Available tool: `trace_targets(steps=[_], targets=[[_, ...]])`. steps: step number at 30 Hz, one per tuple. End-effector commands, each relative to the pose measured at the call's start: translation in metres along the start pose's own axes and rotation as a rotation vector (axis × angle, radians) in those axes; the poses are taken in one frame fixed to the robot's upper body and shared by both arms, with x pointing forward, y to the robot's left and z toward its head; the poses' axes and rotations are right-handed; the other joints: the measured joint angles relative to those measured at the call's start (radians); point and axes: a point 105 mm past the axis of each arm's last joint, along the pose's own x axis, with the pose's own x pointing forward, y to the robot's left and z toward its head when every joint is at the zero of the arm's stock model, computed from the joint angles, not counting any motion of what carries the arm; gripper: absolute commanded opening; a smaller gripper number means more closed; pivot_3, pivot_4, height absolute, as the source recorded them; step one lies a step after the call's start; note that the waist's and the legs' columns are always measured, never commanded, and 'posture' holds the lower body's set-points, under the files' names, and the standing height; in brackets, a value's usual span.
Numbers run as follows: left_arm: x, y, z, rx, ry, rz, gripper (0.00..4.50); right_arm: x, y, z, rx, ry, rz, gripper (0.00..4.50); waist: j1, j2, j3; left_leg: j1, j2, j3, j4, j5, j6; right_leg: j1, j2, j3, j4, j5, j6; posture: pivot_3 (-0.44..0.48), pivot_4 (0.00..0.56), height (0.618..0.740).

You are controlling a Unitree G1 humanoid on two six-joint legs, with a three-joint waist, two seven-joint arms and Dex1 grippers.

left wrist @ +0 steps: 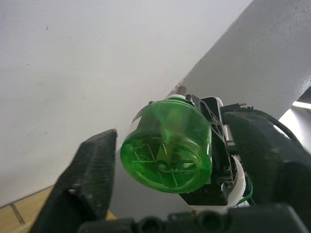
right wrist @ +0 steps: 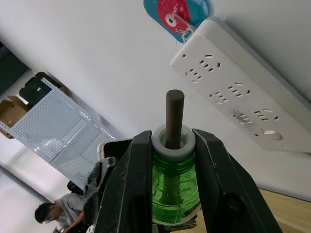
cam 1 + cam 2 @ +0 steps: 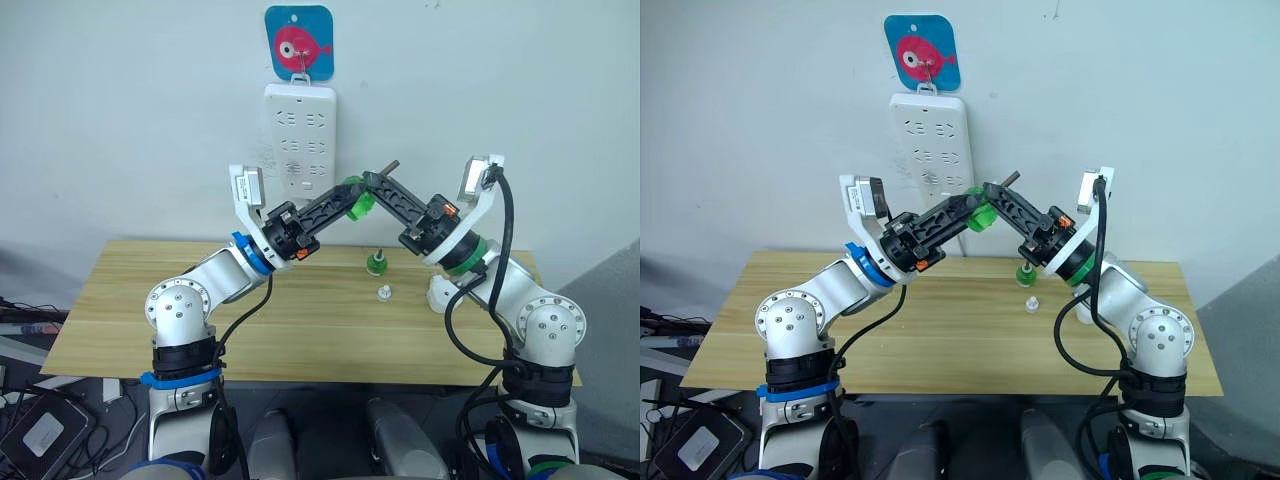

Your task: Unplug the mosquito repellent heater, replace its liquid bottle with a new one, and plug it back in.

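Observation:
A translucent green bottle [image 3: 359, 201] with a white collar and a bare brown wick [image 2: 174, 116] hangs in mid-air in front of the wall. My right gripper [image 3: 372, 185] is shut on its neck. My left gripper [image 3: 347, 197] is open around the bottle's base [image 1: 166, 151], with a gap beside one finger [image 1: 92, 179]. A second green bottle [image 3: 376, 262] stands on the table with a small white cap [image 3: 383, 293] in front of it. I cannot tell which bottle is the new one. The white mosquito repellent heater [image 3: 438, 292] lies on the table, partly hidden behind my right arm.
A tall white power strip [image 3: 298, 140] hangs on the wall under a blue hook plate with a pink fish [image 3: 299, 42]. The wooden table [image 3: 150, 300] stands against the wall. A person [image 2: 53, 216] sits far off in the room.

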Motion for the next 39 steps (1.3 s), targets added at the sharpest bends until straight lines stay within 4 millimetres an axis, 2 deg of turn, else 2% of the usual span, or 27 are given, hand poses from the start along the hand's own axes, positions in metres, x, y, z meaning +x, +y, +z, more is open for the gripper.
trace_targets(steps=[1,2,14,20,21,25,26,35,39], targets=[[0.0002,-0.0088,0.0006,-0.005,0.005,-0.050,2.63,-0.0004,0.0161,0.0075,-0.016,-0.034,0.057,0.82,0.000,0.000,0.000,0.000,0.000,0.000,0.000,0.000,0.000,0.000,0.000,0.000,0.000,0.000,0.000,-0.167,0.156,0.718],[-0.0002,-0.0089,0.0000,-0.007,0.008,-0.052,2.40,-0.0002,0.0167,0.0075,-0.014,-0.034,0.059,0.82,0.000,0.000,0.000,0.000,0.000,0.000,0.000,0.000,0.000,0.000,0.000,0.000,0.000,0.000,0.000,-0.166,0.156,0.718],[-0.0029,-0.0101,0.0006,-0.019,-0.010,-0.057,2.39,0.0010,0.0229,0.0103,0.039,-0.052,0.092,0.82,0.001,0.000,0.000,0.000,0.000,0.000,0.000,0.000,0.000,0.000,0.000,0.000,0.000,0.000,0.000,-0.161,0.156,0.718],[-0.0034,-0.0133,0.0003,-0.093,-0.022,-0.082,2.39,0.0012,0.0227,0.0102,0.038,-0.047,0.095,0.82,0.001,0.000,0.000,0.000,0.000,0.000,0.000,0.000,0.000,0.000,0.000,0.000,0.000,0.000,0.000,-0.159,0.156,0.718],[-0.0029,-0.0133,0.0006,-0.092,-0.022,-0.080,3.15,0.0012,0.0226,0.0102,0.039,-0.047,0.095,0.82,0.001,0.000,0.000,0.000,0.000,0.000,0.000,0.000,0.000,0.000,0.000,0.000,0.000,0.000,0.000,-0.158,0.157,0.718],[-0.0035,-0.0160,0.0004,-0.059,-0.014,-0.078,4.39,0.0010,0.0223,0.0097,0.037,-0.044,0.095,0.82,0.001,0.000,0.000,0.000,0.000,0.000,0.000,0.000,0.000,0.000,0.000,0.000,0.000,0.000,0.000,-0.158,0.156,0.718],[-0.0043,-0.0169,0.0007,-0.062,-0.017,-0.083,4.50,0.0009,0.0223,0.0094,0.036,-0.043,0.095,0.82,0.001,0.000,0.000,0.000,0.000,0.000,0.000,0.000,0.000,0.000,0.000,0.000,0.000,0.000,0.000,-0.158,0.156,0.718],[-0.0045,-0.0175,0.0027,-0.060,-0.029,-0.089,4.50,0.0006,0.0223,0.0071,0.032,-0.032,0.096,0.82,0.001,0.000,0.000,0.000,0.000,0.000,0.000,0.000,0.000,0.000,0.000,0.000,0.000,0.000,0.000,-0.158,0.155,0.718],[-0.0035,-0.0179,0.0037,-0.059,-0.032,-0.097,3.68,0.0008,0.0233,0.0061,0.032,-0.028,0.100,0.82,0.001,0.000,0.000,0.000,0.000,0.000,0.000,0.000,0.000,0.000,0.000,0.000,0.000,0.000,0.000,-0.159,0.156,0.718]])
